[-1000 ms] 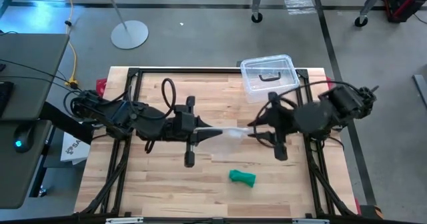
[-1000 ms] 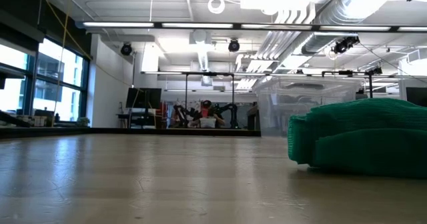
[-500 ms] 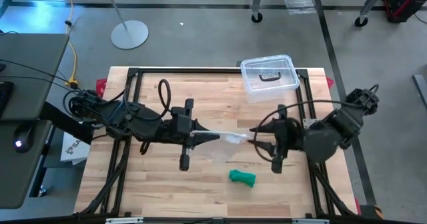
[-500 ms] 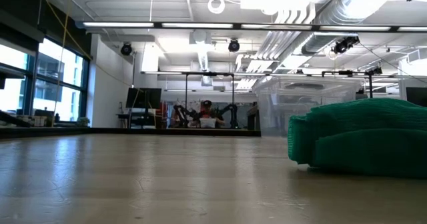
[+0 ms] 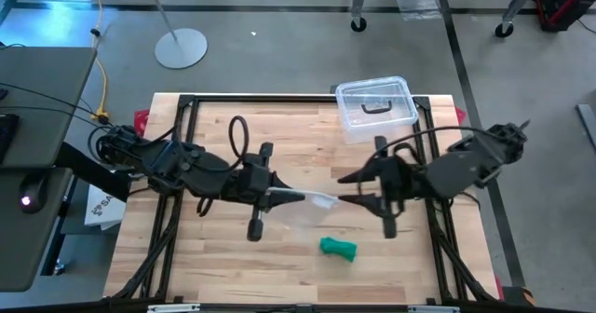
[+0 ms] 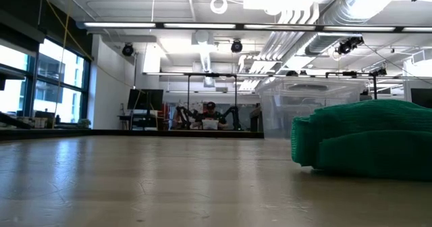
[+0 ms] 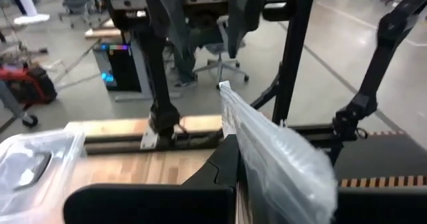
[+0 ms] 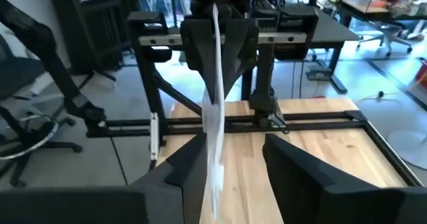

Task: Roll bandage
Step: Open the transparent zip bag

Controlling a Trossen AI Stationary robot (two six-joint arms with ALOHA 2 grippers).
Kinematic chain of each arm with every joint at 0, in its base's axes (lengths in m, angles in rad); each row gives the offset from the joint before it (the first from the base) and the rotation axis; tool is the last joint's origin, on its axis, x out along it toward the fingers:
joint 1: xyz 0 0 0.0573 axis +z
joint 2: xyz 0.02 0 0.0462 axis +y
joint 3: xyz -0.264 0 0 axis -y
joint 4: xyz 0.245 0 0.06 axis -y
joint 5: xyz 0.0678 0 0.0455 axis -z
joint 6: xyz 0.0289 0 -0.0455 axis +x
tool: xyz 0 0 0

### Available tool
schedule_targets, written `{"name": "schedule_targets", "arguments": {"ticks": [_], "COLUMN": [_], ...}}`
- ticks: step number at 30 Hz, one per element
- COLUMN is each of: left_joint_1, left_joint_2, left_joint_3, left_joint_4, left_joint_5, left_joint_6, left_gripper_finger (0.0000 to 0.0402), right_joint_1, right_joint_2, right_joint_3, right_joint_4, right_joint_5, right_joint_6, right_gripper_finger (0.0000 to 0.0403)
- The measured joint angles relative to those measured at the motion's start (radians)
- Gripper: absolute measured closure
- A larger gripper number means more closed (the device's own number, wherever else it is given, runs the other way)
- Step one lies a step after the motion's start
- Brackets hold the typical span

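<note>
The green bandage (image 6: 361,140) fills the right edge of the low view, a soft roll lying on the wooden counter (image 6: 135,186) with nothing touching it. In the high view it sits at lower centre, nearer the bottom edge of the counter than either arm, well apart from both.

Above it in that view, the left hand (image 5: 300,197) is pressed together on one end of a clear plastic bag (image 5: 318,201), which hangs in the air between the two arms. The right hand (image 5: 346,189) has shifted over the last second: it dipped toward the lower part of the frame, and is now back up level with the bag's far end. Its fingers (image 8: 190,171) stand partly spread on either side of the bag's free edge, and I cannot tell whether they touch the plastic.

Farther up, at upper centre right, the clear plastic box (image 5: 375,108) sits at the counter's far edge.

My reading is that the rolling is done and the arms are now working on the bag, likely to open it for the roll
</note>
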Motion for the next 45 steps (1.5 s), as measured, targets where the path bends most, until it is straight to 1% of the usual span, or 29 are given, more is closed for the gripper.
{"name": "schedule_targets", "arguments": {"ticks": [2, 4, 8, 10, 13, 15, 21, 27, 30, 35, 38, 40, 42, 44, 45], "left_joint_1": [0.003, 0.006, 0.006, 0.006, 0.008, 0.011, 0.013, 0.016, 0.02, 0.024, 0.025, 0.024, 0.024, 0.024, 0.024], "left_joint_2": [0.0, 0.0, 0.001, 0.001, 0.001, 0.001, 0.001, 0.001, 0.001, 0.001, 0.001, 0.001, 0.001, 0.001, 0.001], "left_joint_3": [0.0, 0.0, 0.0, 0.0, 0.0, 0.0, 0.0, 0.0, 0.0, 0.0, 0.0, 0.0, 0.0, 0.0, 0.0], "left_joint_4": [-0.027, -0.053, -0.057, -0.057, -0.056, -0.056, -0.056, -0.056, -0.056, -0.061, -0.07, -0.074, -0.074, -0.074, -0.075], "left_joint_5": [0.0, -0.001, -0.001, -0.001, -0.001, 0.0, -0.002, -0.003, -0.002, 0.001, 0.001, 0.002, 0.004, 0.011, 0.011], "left_joint_6": [-0.02, -0.037, -0.045, -0.045, -0.045, -0.048, -0.053, -0.053, -0.052, -0.052, -0.054, -0.054, -0.054, -0.054, -0.054], "left_gripper_finger": [0.0401, 0.0401, 0.0401, 0.0401, 0.0401, 0.0401, 0.0401, 0.0401, 0.0401, 0.0401, 0.0401, 0.0401, 0.0401, 0.0401, 0.0401], "right_joint_1": [-0.017, -0.035, -0.073, -0.089, -0.106, -0.109, -0.108, -0.108, -0.108, -0.101, -0.088, -0.087, -0.094, -0.099, -0.101], "right_joint_2": [0.017, 0.031, 0.052, 0.062, 0.076, 0.083, 0.094, 0.098, 0.108, 0.114, 0.113, 0.112, 0.11, 0.112, 0.116], "right_joint_3": [0.0, 0.0, 0.0, 0.0, 0.0, 0.0, 0.0, 0.0, 0.0, 0.0, 0.0, 0.0, 0.0, 0.0, 0.0], "right_joint_4": [0.0, 0.003, 0.019, 0.023, 0.023, 0.022, 0.026, 0.029, 0.034, 0.07, 0.095, 0.106, 0.105, 0.108, 0.115], "right_joint_5": [-0.008, -0.046, -0.151, -0.183, -0.191, -0.19, -0.187, -0.184, -0.182, -0.183, -0.176, -0.175, -0.192, -0.193, -0.184], "right_joint_6": [0.0, 0.0, 0.001, 0.0, -0.005, -0.024, -0.066, -0.043, -0.075, -0.092, -0.121, -0.118, -0.113, -0.124, -0.133], "right_gripper_finger": [0.0268, 0.0281, 0.0324, 0.035, 0.0387, 0.0398, 0.04, 0.0382, 0.0348, 0.0263, 0.0241, 0.0242, 0.0255, 0.0287, 0.0312]}}
